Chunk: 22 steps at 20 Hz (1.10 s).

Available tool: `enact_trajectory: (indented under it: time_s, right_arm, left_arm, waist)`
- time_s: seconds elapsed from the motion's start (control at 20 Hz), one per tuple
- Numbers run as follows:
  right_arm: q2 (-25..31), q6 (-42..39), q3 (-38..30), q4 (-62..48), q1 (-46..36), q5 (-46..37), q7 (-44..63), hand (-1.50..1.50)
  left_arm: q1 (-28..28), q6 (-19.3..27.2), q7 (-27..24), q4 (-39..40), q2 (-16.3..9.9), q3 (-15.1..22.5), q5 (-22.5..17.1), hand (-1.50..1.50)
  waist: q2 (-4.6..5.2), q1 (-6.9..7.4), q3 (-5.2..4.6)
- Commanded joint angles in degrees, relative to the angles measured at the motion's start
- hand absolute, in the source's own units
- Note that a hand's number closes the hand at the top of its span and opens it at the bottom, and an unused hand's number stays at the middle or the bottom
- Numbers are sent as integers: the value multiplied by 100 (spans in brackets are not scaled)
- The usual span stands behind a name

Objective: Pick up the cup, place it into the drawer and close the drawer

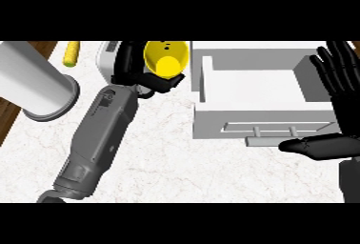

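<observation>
One yellow cup (166,58) in left hand (141,76), one open drawer (264,93).

The left forearm (95,143) is a long grey casing of smooth panels with seams, a small dark inset near its wrist end and a ribbed collar at its lower end. The left hand (130,64) is glossy black. The right hand (337,71) is likewise black, with slim segmented fingers (345,55) and a thick rounded thumb (316,145).

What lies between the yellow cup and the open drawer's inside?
In the head view, only the drawer's white left wall; the cup, held by the left robot hand, is just beside it.
</observation>
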<state>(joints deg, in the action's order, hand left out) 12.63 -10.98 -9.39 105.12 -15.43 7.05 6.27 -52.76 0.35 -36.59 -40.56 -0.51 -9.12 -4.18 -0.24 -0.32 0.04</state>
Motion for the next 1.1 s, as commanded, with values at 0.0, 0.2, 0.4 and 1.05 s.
enact_trajectory:
  time_s: [0.0, 0.2, 0.4, 1.05]
  right_arm:
    - [103, 7, -161, 32, -176, 178, 223, -150]
    - [-133, 53, 143, -111, 115, -237, -279, -150]
    - [-124, 106, 125, -215, -237, -167, -153, -150]
    - [-18, -201, 145, -303, -535, 100, -193, -150]
  left_arm:
    - [-626, 527, 810, -331, 49, 441, -219, 150]
    - [-1433, 1244, 1433, 21, 50, 800, -459, 150]
    - [-2115, 1682, 2090, 656, 51, 1028, -584, 150]
    - [-2502, 1469, 2378, 2456, 51, 2157, -1138, 150]
  waist:
    - [2, -28, -2]
    - [31, -131, 0]
    - [58, -194, 2]
    - [217, -737, 8]
